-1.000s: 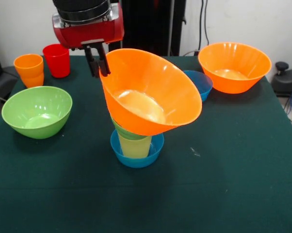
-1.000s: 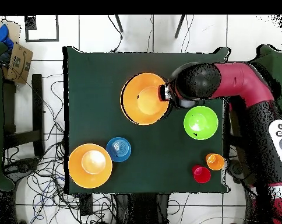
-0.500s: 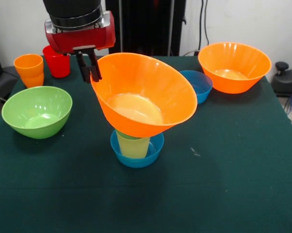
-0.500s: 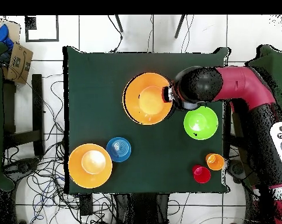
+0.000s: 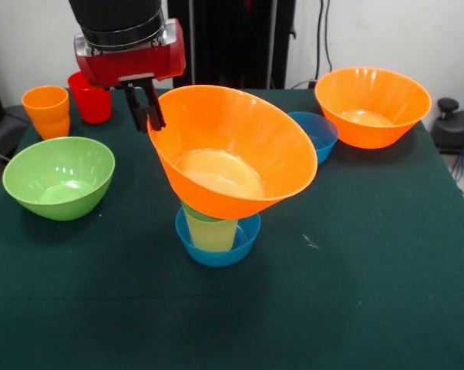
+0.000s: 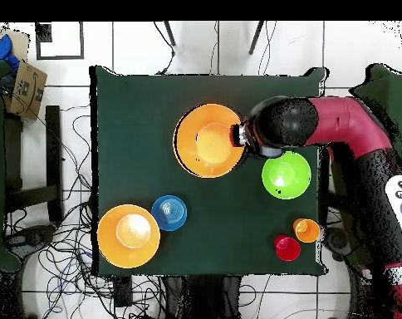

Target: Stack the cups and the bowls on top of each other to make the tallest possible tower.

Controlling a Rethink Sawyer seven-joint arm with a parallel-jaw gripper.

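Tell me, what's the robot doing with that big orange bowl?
It is building a tower. The gripper pinches the rim of a large orange bowl and holds it tilted over a yellow cup that stands in a small blue bowl. A bit of green peeks out under the orange bowl. Another orange bowl, a blue bowl, a green bowl and two cups wait on the table.

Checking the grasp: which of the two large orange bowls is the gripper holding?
The tilted orange bowl atop the tower, pinched by the gripper; the other orange bowl sits untouched.
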